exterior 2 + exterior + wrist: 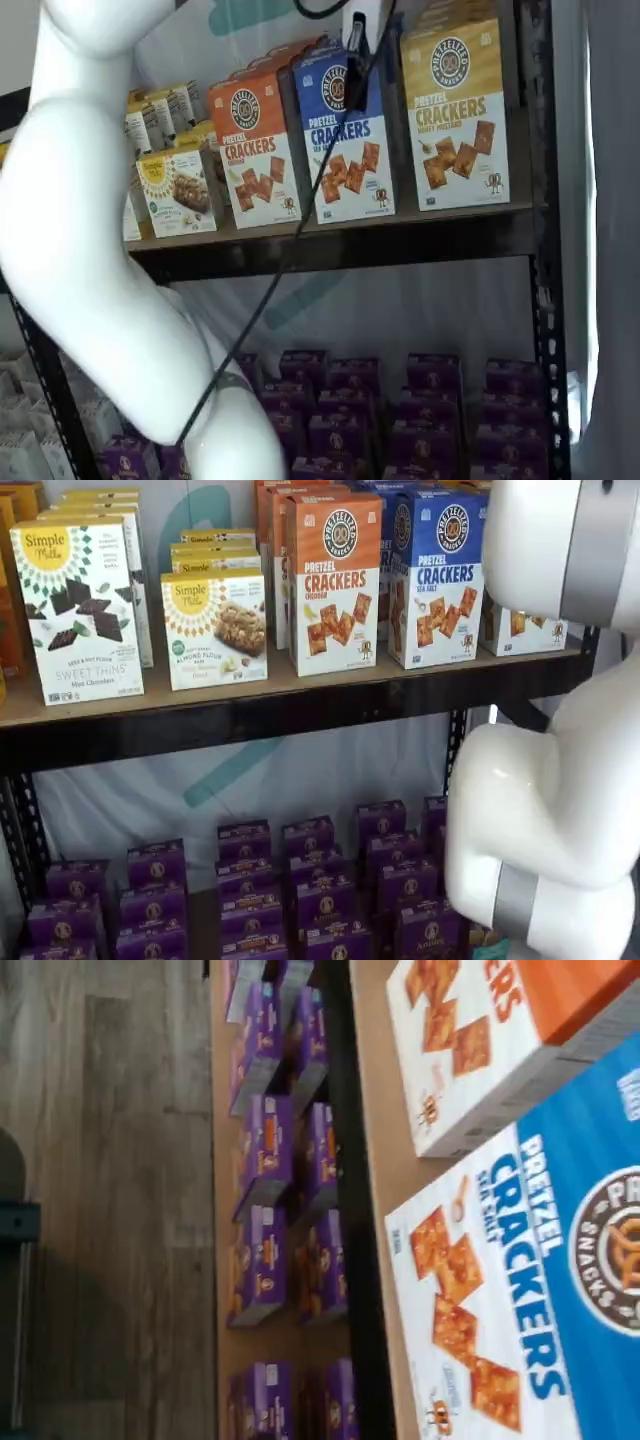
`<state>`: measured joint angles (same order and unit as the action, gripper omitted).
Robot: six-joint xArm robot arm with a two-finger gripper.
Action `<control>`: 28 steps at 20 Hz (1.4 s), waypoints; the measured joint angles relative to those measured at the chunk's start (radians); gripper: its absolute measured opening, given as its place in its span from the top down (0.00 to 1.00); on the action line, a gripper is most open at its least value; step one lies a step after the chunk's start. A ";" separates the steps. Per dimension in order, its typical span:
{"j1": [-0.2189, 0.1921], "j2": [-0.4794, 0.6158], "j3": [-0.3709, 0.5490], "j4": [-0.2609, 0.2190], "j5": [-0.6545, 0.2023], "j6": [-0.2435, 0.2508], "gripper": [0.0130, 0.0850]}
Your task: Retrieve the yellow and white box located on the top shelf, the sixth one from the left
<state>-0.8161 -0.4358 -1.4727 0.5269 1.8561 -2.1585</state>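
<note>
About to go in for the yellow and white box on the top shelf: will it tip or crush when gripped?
The yellow and white box stands tall and thin, so a push up high probably tips it backward. It looks like cardboard, likely light, and may dent under hard squeezing.

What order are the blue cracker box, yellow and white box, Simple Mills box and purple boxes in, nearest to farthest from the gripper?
1. blue pretzel crackers box, right behind the gripper.
2. yellow and white box, next along, at the shelf's end.
3. Simple Mills box, beyond the orange box.
4. purple boxes, on the lower level.
</note>
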 joint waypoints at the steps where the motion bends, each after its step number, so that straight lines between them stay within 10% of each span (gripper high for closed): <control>1: -0.013 0.003 -0.006 0.019 0.000 -0.001 0.00; 16: -0.053 -0.072 0.143 0.202 -0.352 -0.088 0.00; 28: 0.024 0.100 -0.053 0.017 -0.348 -0.087 0.00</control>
<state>-0.7926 -0.3353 -1.5259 0.5438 1.5085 -2.2455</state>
